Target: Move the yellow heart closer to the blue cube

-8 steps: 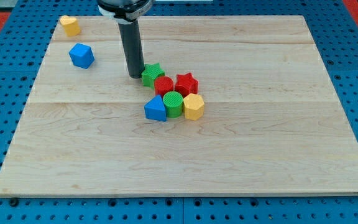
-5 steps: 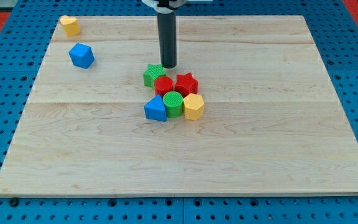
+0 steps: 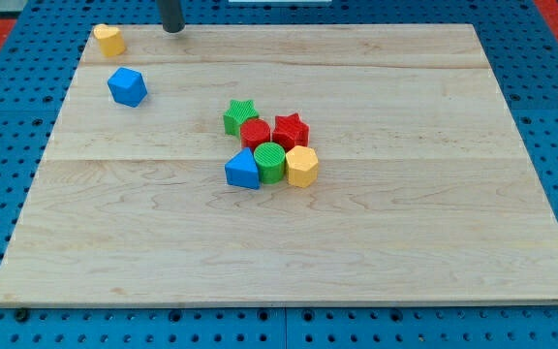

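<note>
My tip [image 3: 173, 30] rests at the wooden tabletop's [image 3: 405, 223] top edge, right of the yellow heart block [image 3: 109, 40]; the blue cube block [image 3: 127, 86] sits below. No jaws fitted.

The yellow heart [image 3: 109, 39] lies flat on the wooden board at its corner toward the view's top left, close to both edges there (its lobes and point are hard to make out, so its heading cannot be told). The blue cube [image 3: 127, 86] sits below it and slightly toward the view's right, resting tilted with one corner facing the view's bottom. The two blocks are near each other but apart, with bare wood showing between them, neither touching any other block.
</note>
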Robot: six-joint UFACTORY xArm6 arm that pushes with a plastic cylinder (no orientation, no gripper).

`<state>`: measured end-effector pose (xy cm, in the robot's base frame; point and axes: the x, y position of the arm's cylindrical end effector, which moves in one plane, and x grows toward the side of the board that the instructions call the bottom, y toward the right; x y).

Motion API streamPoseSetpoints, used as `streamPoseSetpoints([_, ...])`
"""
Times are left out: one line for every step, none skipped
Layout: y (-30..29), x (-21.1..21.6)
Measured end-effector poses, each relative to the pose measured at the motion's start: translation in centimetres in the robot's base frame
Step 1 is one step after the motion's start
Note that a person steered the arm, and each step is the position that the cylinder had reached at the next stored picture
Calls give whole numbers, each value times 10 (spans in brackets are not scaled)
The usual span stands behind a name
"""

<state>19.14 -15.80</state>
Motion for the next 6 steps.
streamPoseSetpoints([-44, 0])
streamPoseSetpoints([-89, 1])
streamPoseSetpoints([-99, 13])
streamPoseSetpoints([-76, 41])
streamPoseSetpoints([-76, 61])
streamPoseSetpoints([-76, 78])
